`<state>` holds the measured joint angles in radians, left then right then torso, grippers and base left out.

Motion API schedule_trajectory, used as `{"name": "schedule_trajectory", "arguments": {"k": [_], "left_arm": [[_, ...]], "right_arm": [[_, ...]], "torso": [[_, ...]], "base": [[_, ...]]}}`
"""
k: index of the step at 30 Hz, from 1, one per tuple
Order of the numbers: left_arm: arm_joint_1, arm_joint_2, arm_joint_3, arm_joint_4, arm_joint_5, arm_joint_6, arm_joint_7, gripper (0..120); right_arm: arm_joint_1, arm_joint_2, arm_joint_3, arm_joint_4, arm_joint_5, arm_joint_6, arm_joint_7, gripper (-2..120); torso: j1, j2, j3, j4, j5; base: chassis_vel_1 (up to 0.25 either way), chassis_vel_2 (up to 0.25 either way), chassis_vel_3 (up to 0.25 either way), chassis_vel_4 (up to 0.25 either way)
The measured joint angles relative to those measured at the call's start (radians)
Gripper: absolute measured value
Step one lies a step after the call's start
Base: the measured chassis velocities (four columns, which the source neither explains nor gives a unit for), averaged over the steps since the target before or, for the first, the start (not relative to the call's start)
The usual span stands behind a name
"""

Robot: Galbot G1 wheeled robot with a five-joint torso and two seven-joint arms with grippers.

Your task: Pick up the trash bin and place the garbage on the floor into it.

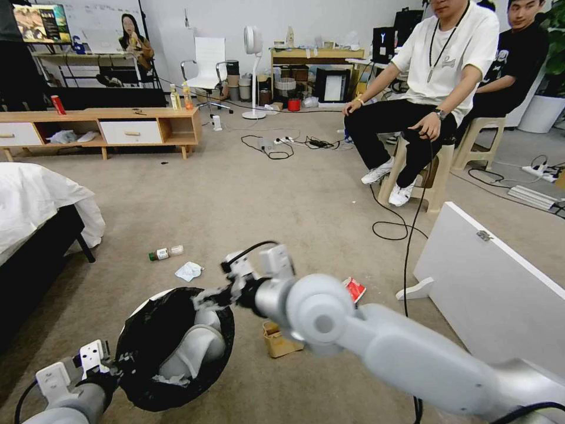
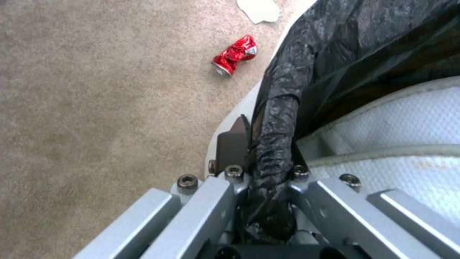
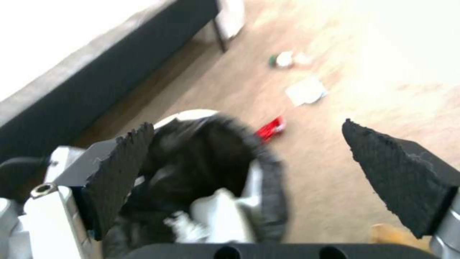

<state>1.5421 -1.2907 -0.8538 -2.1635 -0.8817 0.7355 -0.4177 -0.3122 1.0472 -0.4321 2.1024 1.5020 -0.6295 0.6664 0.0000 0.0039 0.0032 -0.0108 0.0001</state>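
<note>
Black bag plastic lines the trash bin [image 1: 176, 347], held off the floor [image 1: 265, 194] at the head view's 7 o'clock; the left gripper [image 2: 261, 169] has its jaws pinching the rim. The right gripper [image 3: 249, 180] hangs over the opening, jaws spread. That thin rim pinch could slip, spilling the bin. A tissue [image 1: 189, 271] lies at 12 o'clock from it.

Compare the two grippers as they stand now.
The left gripper is shut on the trash bin, clamping the rim and black liner; the right gripper is open and holds nothing. The left grips the bin's near edge; the right hangs above its mouth. Both are at the bin.
</note>
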Motion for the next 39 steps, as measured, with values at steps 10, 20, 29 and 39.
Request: {"name": "schedule_trajectory", "arguments": {"k": [10,20,29,39], "left_arm": [[-0.003,0.008,-0.009,0.006,0.0,0.0,0.001,1],[0.011,-0.001,-0.013,-0.011,0.02,0.0,0.009,1],[0.026,-0.027,-0.021,-0.039,0.064,0.0,0.02,1],[0.066,-0.079,-0.05,-0.091,0.103,0.0,0.029,1]], "right_arm": [[-0.206,-0.19,0.305,0.044,-0.206,0.139,-0.155,100],[-0.445,-0.253,0.496,-0.059,-0.6,0.459,-0.258,100],[-0.772,-0.197,0.83,-0.011,-0.862,0.718,-0.374,100],[-1.025,-0.082,0.95,0.137,-1.057,0.722,-0.354,100]], "torso": [[0.0,0.0,0.0,0.0,0.0002],[0.0,0.0,0.0,0.0002,0.0001],[0.0,0.0,0.0,-0.0004,-0.0003],[0.0,0.0,0.0,-0.0004,0.0]], "base": [[0.0,0.0,0.0,0.0],[0.0,0.0,0.0,0.0],[0.0,0.0,0.0,0.0],[0.0,0.0,0.0,0.0]]}}
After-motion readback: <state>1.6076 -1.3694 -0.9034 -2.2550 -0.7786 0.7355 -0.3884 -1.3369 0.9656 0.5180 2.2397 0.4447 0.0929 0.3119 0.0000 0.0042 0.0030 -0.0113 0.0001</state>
